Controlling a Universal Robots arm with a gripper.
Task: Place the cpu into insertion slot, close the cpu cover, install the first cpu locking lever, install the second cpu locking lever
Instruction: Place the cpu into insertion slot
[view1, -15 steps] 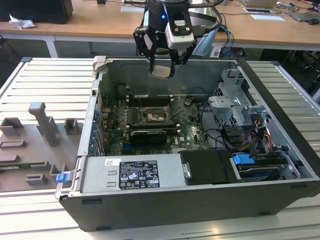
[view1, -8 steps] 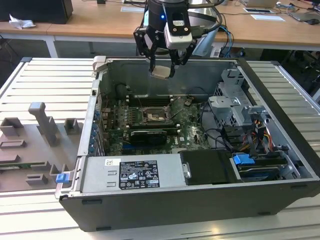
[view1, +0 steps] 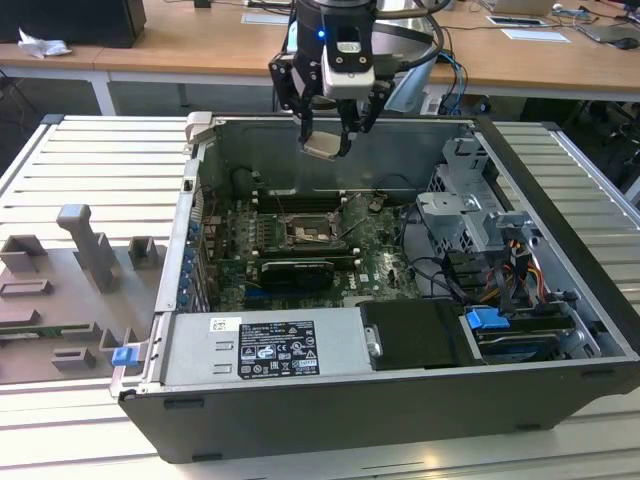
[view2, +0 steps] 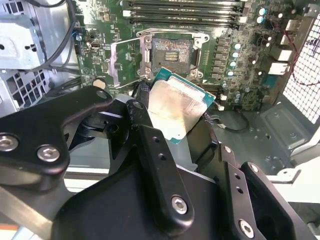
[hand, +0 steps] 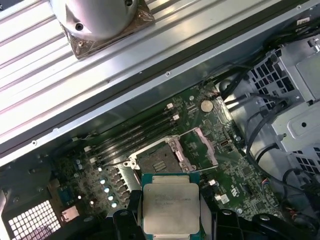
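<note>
Black hand (view2: 174, 120) pinches cpu (view2: 172, 102), held high above insertion slot (view2: 171, 51).

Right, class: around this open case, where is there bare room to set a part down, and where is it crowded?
Free: the slatted table at the exterior view's right of the case and along its near side. Crowded: grey fixtures at that view's left; the board around the insertion slot, beneath the gripper holding the cpu.
</note>
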